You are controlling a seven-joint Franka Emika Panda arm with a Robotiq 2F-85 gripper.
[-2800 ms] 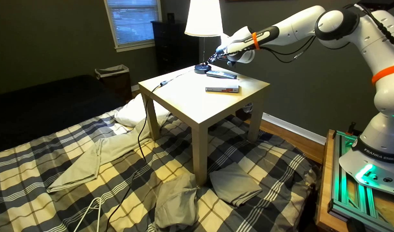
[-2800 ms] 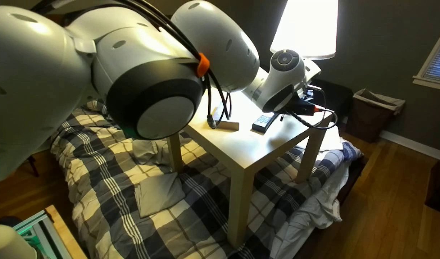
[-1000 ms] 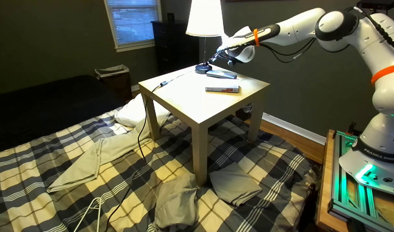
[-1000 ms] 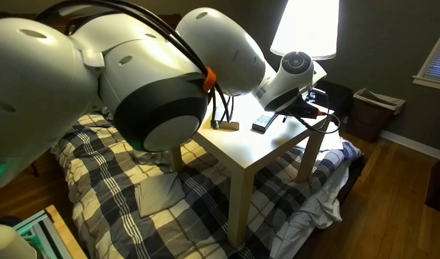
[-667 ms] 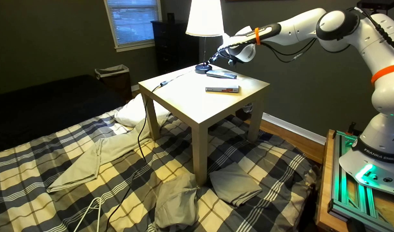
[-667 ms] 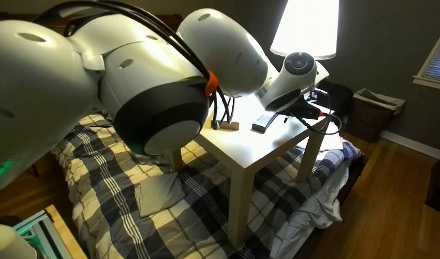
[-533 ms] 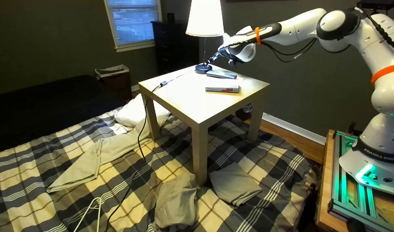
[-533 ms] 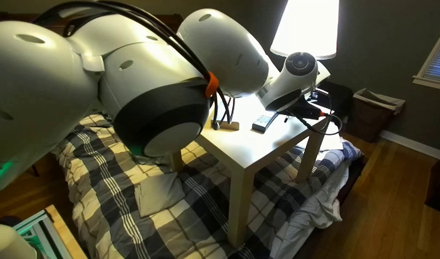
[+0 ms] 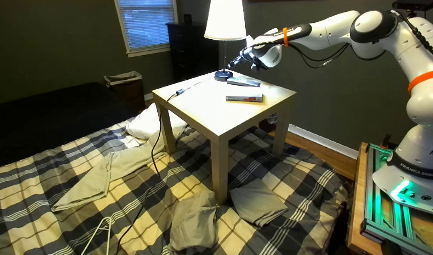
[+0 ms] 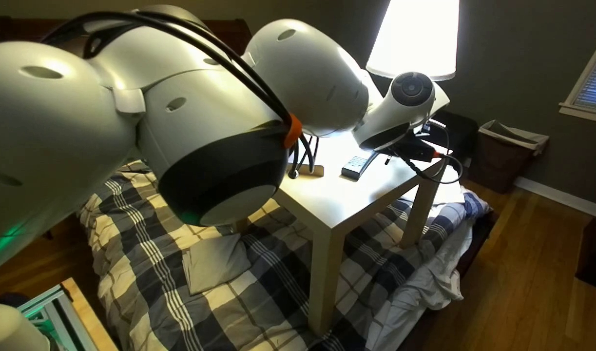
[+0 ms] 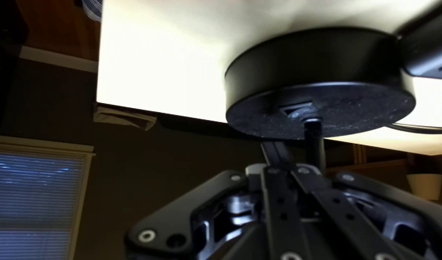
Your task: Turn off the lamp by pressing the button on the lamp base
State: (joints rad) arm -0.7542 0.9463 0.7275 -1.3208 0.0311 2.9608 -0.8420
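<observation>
- Lamp (image 9: 225, 26), white-shaded and tapered: glowing, upright, at 12 o'clock on pale wood-toned square table (image 9: 198, 106) in an exterior view.
- Low round black lamp base (image 9: 223, 76), with slim dark-grey remote (image 9: 243, 82) just beside, at 4 o'clock.
- Black two-fingered tool (image 11: 277, 153): pressed together, at 9 o'clock of thin dark stem (image 11: 314, 144) in wrist view; contact with lamp base unclear.

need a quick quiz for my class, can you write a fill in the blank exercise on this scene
The lamp is switched ____.
The gripper is ____ rather than open.
Of the remote and the book-like item, the ____ lies nearer the lamp base.
Of the shade and the lamp base, the ____ is wider.

Missing words: on; closed; remote; shade.
</observation>
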